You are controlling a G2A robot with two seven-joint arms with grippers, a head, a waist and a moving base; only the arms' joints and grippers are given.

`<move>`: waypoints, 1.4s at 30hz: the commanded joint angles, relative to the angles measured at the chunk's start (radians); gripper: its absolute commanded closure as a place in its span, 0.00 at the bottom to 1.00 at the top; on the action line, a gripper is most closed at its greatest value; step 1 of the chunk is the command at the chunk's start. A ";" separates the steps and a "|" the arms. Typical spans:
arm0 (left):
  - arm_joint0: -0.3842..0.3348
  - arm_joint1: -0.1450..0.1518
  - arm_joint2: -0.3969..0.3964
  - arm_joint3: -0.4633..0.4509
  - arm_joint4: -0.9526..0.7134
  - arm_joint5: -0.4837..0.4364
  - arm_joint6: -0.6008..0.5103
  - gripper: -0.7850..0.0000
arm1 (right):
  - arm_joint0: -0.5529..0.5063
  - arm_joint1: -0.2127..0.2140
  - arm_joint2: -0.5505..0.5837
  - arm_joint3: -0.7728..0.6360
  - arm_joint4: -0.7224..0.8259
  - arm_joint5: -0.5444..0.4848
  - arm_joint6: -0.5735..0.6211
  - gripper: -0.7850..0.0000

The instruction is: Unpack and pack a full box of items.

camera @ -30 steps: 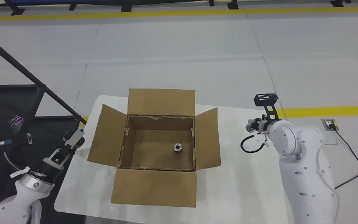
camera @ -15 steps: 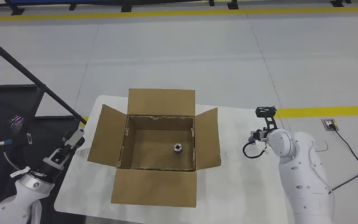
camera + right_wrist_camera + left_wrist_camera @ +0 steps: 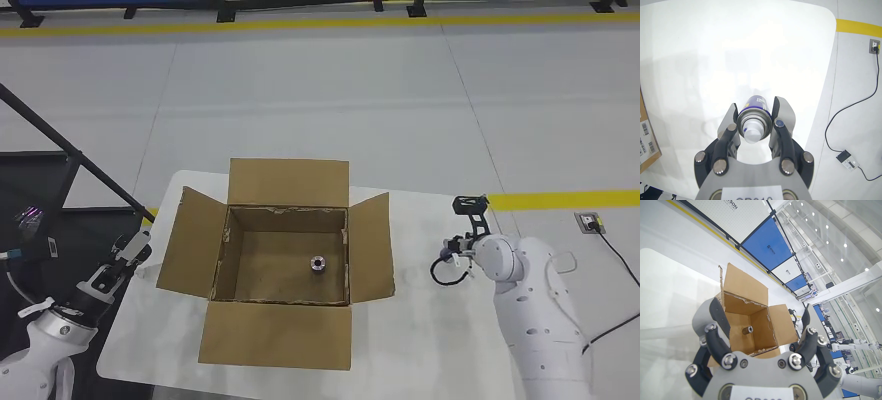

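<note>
An open cardboard box point(image 3: 285, 215) stands mid-table with all flaps spread; a small metal cylinder point(image 3: 318, 264) lies on its floor, also the metal cylinder point(image 3: 747, 330) in the left wrist view. My right gripper point(image 3: 755, 108) is opening around a purple spray can point(image 3: 755, 113) with a white cap, upright over the white table point(image 3: 734, 56) to the right of the box. In the top view the right arm point(image 3: 505, 260) hangs over the table's right part. My left gripper point(image 3: 761, 311) is open with nothing in it, off the table's left edge, facing the box point(image 3: 753, 313).
A black tripod pole point(image 3: 70, 150) slants past the table's left side. A wall socket with a black cable point(image 3: 874, 47) lies on the floor to the right. A yellow floor line point(image 3: 560, 200) runs behind the table.
The right arm has drawn back and lowered toward the table's right part with the can. The left arm and the box have stayed still.
</note>
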 commanded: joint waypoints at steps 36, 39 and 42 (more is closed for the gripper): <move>0.000 0.000 0.000 0.000 0.000 0.000 0.000 0.00 | 0.267 -0.130 -0.712 -0.090 0.405 -0.146 0.019 0.00; 0.000 0.000 0.000 0.000 0.000 0.000 0.000 0.00 | 0.314 -0.161 -0.777 0.030 0.426 -0.137 0.015 0.00; 0.000 0.000 0.000 0.000 0.000 0.000 0.000 0.00 | 0.346 -0.192 -0.836 0.140 0.423 -0.110 0.010 0.00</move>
